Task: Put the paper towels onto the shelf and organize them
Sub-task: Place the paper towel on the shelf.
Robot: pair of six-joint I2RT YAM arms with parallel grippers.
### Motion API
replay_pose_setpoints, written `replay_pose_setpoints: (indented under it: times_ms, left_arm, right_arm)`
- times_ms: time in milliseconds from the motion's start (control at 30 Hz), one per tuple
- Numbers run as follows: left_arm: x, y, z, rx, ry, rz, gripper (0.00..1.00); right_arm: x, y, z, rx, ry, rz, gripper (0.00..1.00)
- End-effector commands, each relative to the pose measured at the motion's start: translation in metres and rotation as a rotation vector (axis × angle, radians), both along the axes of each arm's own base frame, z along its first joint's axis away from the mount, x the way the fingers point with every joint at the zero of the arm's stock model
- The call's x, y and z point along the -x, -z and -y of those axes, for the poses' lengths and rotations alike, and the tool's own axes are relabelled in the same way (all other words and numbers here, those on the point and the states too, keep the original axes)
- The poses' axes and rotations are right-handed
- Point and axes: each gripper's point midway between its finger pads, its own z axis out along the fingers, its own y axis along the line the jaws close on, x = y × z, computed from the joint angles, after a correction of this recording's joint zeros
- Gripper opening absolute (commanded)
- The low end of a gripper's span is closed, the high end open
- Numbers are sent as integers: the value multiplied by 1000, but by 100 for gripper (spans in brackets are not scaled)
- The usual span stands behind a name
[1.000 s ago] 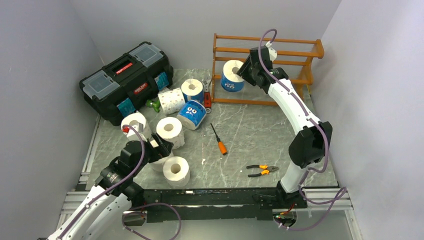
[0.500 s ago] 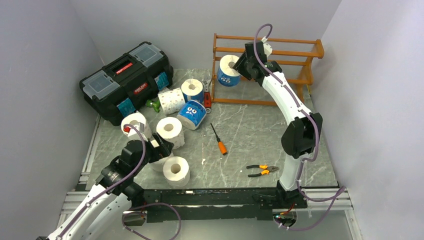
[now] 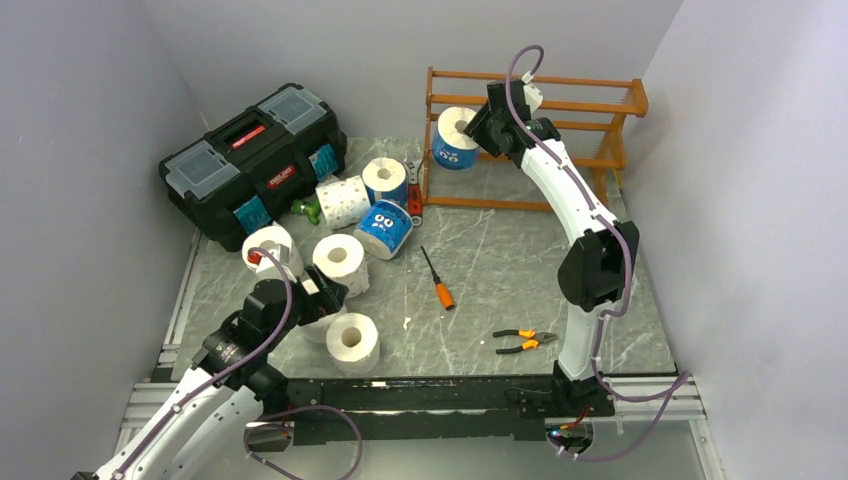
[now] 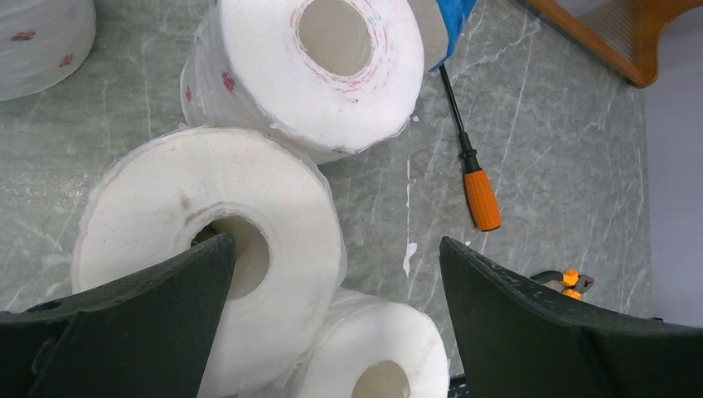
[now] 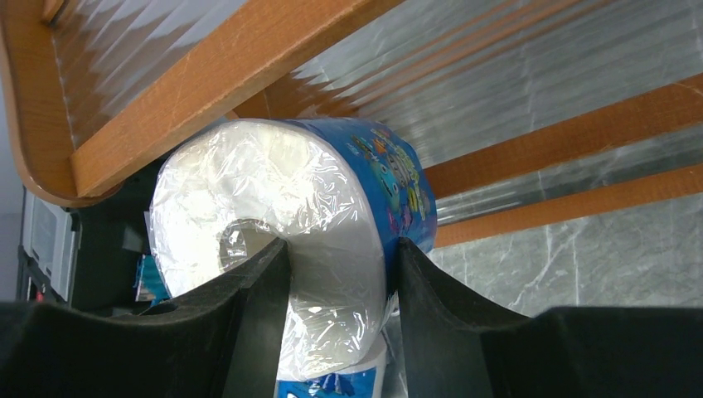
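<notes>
My right gripper (image 3: 478, 128) is shut on a blue-wrapped paper towel roll (image 3: 455, 138) at the left end of the orange-brown shelf (image 3: 585, 82). In the right wrist view one finger sits in the core of the roll (image 5: 298, 207), the other on its blue side, under a shelf rail (image 5: 224, 83). Whether the roll rests on a tier I cannot tell. My left gripper (image 3: 325, 295) hangs open over white rolls (image 4: 207, 207) (image 4: 323, 66), gripping nothing. More rolls (image 3: 340, 258) (image 3: 383, 228) (image 3: 385, 180) lie on the table's left half.
A black toolbox (image 3: 255, 160) stands at the back left. An orange-handled screwdriver (image 3: 437, 280) lies mid-table and pliers (image 3: 523, 342) near the front. A red tool (image 3: 414, 200) lies by the shelf's left foot. Grey walls close in both sides.
The right arm has carried the blue roll left and farther back along the shelf's left end. The left arm has not moved.
</notes>
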Motion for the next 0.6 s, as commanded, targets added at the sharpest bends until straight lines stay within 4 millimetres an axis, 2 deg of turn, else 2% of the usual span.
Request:
replay_pose_setpoints:
  times_ms: [0,233,567]
  left_arm:
    - [-5,-22,5,38,7,48,99]
    - [-5,-22,5,34,6,47,99]
    - [-6,-20,5,36,7,46,99]
  right_arm:
    - [-16,-42,-2,-67,28,115,34]
    - [-22,-42,-7,-83,23,115,38]
    - [-24,-43,-10,-96,16,113,59]
